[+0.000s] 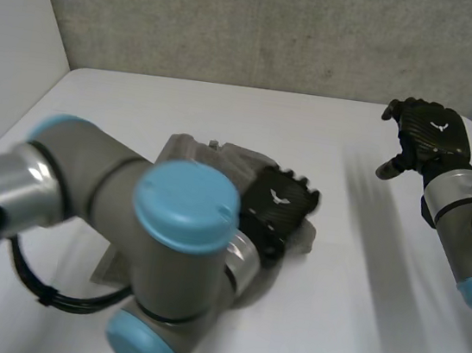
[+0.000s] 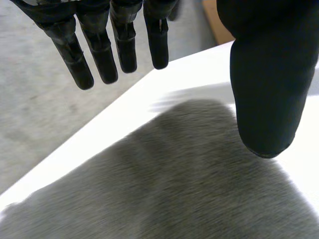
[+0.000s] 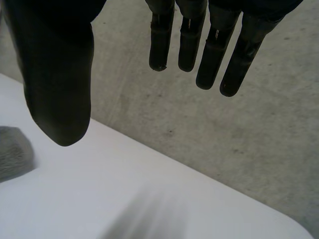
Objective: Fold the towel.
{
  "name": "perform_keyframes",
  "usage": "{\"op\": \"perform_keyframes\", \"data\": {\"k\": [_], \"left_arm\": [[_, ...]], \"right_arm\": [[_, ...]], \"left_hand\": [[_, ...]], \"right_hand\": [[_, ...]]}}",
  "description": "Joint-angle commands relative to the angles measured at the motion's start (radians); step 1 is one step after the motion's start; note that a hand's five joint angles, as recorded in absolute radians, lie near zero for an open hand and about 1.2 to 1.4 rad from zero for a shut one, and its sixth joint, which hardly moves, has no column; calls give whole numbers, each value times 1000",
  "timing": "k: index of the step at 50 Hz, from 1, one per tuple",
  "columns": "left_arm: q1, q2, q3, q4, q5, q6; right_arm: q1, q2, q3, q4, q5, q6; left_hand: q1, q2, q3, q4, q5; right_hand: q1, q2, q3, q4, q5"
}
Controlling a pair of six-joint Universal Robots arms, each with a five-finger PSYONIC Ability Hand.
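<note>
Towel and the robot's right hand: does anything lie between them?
Nothing. In the head view, only bare white table stretches between the grey towel and the right hand; the right wrist view agrees.

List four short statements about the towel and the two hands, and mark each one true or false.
1. The left hand is over the grey towel. True.
2. The left hand's fingers are curled round a fold of the towel. False: its fingers are straight and hold nothing.
3. The right hand rests on the towel. False: it is well apart from the towel, over the far right part of the table, fingers open.
4. The towel lies on the white table. True.
</note>
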Motion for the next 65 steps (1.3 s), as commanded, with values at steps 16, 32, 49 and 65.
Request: {"op": "perform_keyframes", "data": {"k": [16, 32, 49, 65], "left_arm": [[326, 317, -587, 8, -1, 2], [391, 446, -801, 128, 116, 11], [487, 343, -818, 280, 119, 138], [498, 256, -773, 286, 127, 145]], "right_arm": [[15, -28, 66, 259, -198, -211], [42, -275, 370, 179, -440, -458], [84, -265, 400, 118, -445, -489], [76, -237, 408, 76, -431, -484]], "left_hand": [[29, 31, 31, 32, 37], [29, 31, 31, 32, 37], [123, 125, 125, 126, 131], [126, 128, 128, 129, 134]], "right_hand": [[22, 13, 20, 20, 48], [22, 13, 20, 21, 48], [22, 13, 20, 21, 48], [22, 13, 20, 21, 48]]}}
